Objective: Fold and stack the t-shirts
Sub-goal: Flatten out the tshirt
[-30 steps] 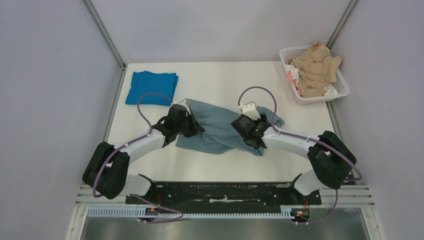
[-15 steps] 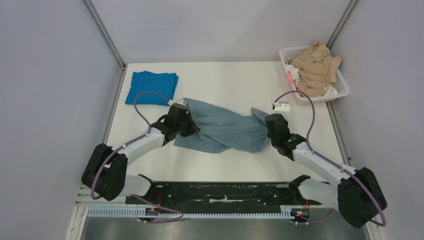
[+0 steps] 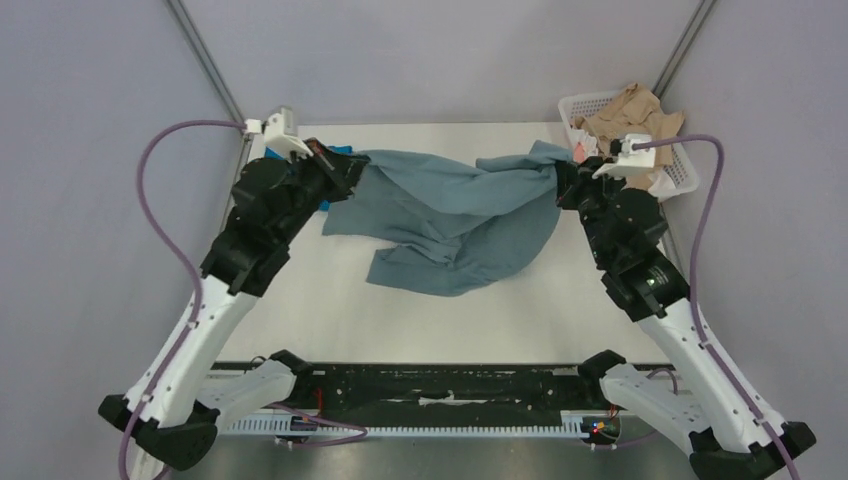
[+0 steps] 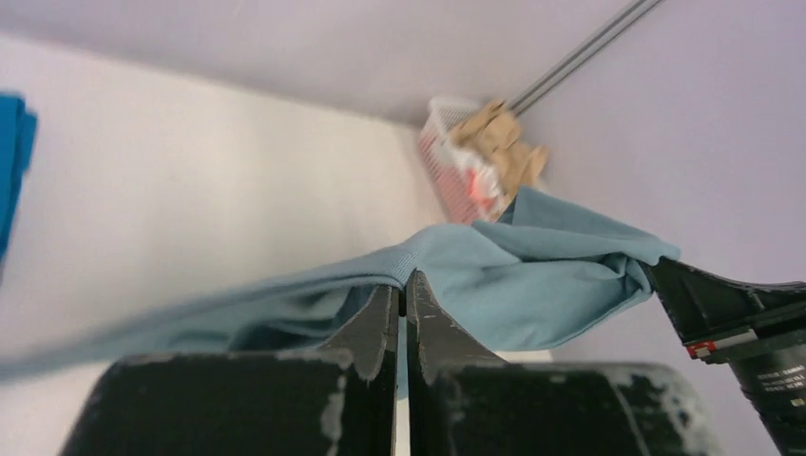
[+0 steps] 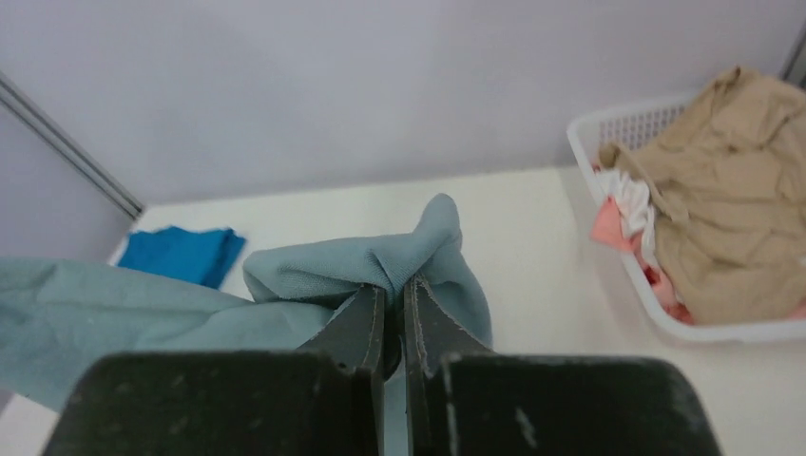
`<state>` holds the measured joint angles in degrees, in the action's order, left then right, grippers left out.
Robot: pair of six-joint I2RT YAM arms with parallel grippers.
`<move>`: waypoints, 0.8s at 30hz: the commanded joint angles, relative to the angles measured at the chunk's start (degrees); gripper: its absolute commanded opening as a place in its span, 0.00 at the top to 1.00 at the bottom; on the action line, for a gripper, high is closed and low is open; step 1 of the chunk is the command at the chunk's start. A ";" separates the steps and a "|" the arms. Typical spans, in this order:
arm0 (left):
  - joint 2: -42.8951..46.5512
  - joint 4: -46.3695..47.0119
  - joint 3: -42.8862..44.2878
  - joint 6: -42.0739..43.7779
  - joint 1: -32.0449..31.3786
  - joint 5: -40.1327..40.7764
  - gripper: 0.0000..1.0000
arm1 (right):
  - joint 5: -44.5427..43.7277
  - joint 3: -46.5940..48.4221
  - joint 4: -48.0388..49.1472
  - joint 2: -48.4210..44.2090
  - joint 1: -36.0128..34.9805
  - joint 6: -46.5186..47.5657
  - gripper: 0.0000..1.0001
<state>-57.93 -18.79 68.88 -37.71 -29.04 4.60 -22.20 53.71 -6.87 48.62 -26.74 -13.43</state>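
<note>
**Grey-blue shirt held taut between both grippers**

Both arms were raised and reaching toward the far side of the table (image 3: 480, 320). The left gripper (image 4: 403, 285) had its fingers pressed together on an edge of the slate grey-blue t-shirt (image 3: 450, 215), with the cloth emerging directly at the fingertips. The right gripper (image 5: 393, 290) was likewise clamped shut on a bunched corner of the same shirt, a fold of fabric rising just above its tips.

The garment spanned the gap between the two sets of fingers. Its upper edge ran roughly level from one grip to the other, and the rest hung below in loose, twisted folds. Whether the lowest folds touched the table could not be confirmed.

The cobalt blue t-shirt (image 5: 181, 255) lay folded on the table, beneath and beyond the left fingers and well apart from the right ones; the left arm hid most of it from overhead.

A white lattice basket (image 5: 623, 123) stood just behind and outboard of the right fingers, holding a tan garment (image 5: 732, 190) over pink and white cloth.
</note>
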 commanded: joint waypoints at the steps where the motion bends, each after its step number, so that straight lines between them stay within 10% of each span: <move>1: 2.68 -4.20 10.65 5.95 0.03 -0.50 0.98 | 5.75 12.69 1.39 -1.15 0.20 1.66 1.00; 18: -16.31 -10.17 37.93 16.88 0.68 7.69 0.98 | -3.12 35.13 3.34 18.22 0.62 12.89 1.00; 24: -33.23 -11.31 50.77 15.76 11.37 -0.25 0.98 | 6.04 41.88 13.24 30.66 6.58 18.64 1.00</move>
<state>-82.74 -29.06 112.09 -23.92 -24.64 8.19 -21.04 89.54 -2.00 72.88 -24.03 0.19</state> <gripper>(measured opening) 0.040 0.039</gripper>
